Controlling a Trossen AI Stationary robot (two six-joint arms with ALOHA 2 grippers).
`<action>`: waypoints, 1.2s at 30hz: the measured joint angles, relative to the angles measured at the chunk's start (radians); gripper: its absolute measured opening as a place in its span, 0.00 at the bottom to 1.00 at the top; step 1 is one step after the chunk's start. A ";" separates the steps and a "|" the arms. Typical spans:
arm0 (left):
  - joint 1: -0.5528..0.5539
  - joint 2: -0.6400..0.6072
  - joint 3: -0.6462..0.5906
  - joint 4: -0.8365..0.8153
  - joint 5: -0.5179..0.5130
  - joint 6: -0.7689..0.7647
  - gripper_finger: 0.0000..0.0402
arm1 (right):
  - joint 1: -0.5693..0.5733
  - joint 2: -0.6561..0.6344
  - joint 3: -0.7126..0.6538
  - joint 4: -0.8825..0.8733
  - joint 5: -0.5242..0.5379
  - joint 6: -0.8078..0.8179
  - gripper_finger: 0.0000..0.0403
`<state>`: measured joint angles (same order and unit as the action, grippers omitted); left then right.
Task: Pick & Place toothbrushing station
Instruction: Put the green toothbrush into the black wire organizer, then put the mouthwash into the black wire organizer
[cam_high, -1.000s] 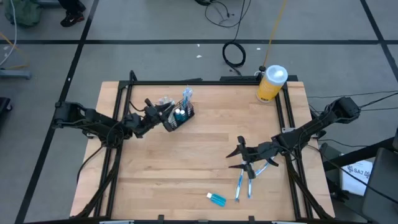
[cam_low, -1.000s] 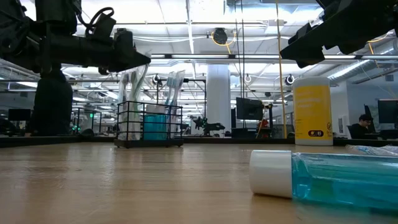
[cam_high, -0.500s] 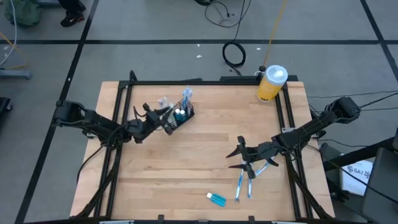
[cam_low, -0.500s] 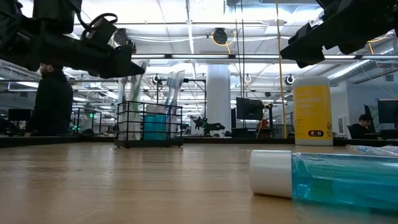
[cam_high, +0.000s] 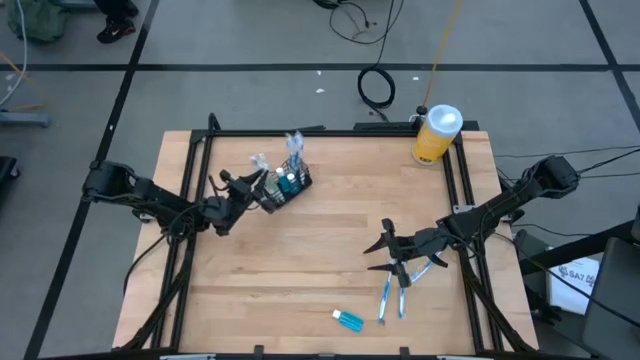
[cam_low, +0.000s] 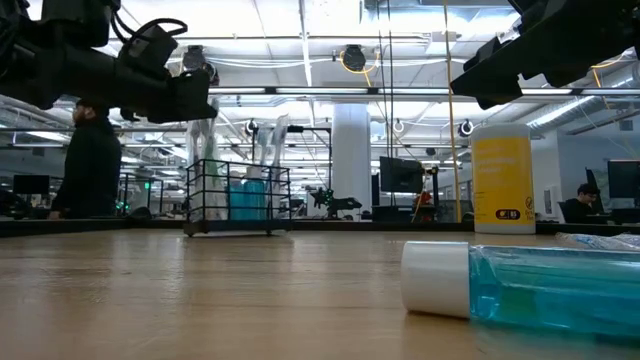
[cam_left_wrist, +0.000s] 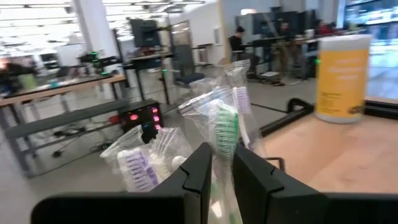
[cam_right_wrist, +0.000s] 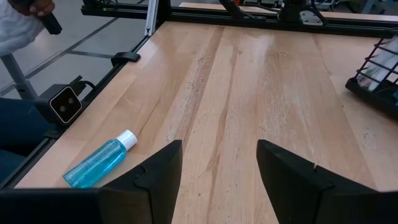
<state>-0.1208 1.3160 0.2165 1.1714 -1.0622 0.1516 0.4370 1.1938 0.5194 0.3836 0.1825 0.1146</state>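
My left fingers (cam_left_wrist: 222, 180) pinch a bagged toothbrush (cam_left_wrist: 227, 134) by its wrapper, nearly pressed together. That thin grip could slip, or the bag could snag another packet (they crowd together) and tip the caddy. The toothbrushing station (cam_high: 287, 186), a black mesh caddy, stands just beside the left fingers at the far left of the bench (cam_high: 320, 260). My right fingers (cam_high: 384, 255) hover spread wide and empty at the right, near three loose toothbrushes (cam_high: 392, 292) and a blue bottle (cam_high: 347, 319). The yellow bottle (cam_high: 436, 134) sits at the far right corner.
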 joint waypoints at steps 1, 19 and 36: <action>-0.001 0.000 0.000 -0.002 0.019 0.000 0.14 | 0.000 0.000 0.000 0.000 0.000 0.000 0.49; -0.006 0.000 0.000 -0.070 0.120 -0.076 0.37 | 0.000 0.000 0.000 0.000 0.000 0.000 0.49; -0.144 -0.016 0.181 -0.079 -0.214 0.255 0.52 | 0.000 0.000 0.000 0.000 0.000 0.000 0.49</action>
<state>-0.2647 1.2995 0.3970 1.0924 -1.2765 0.4062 0.4370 1.1938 0.5198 0.3840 0.1825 0.1146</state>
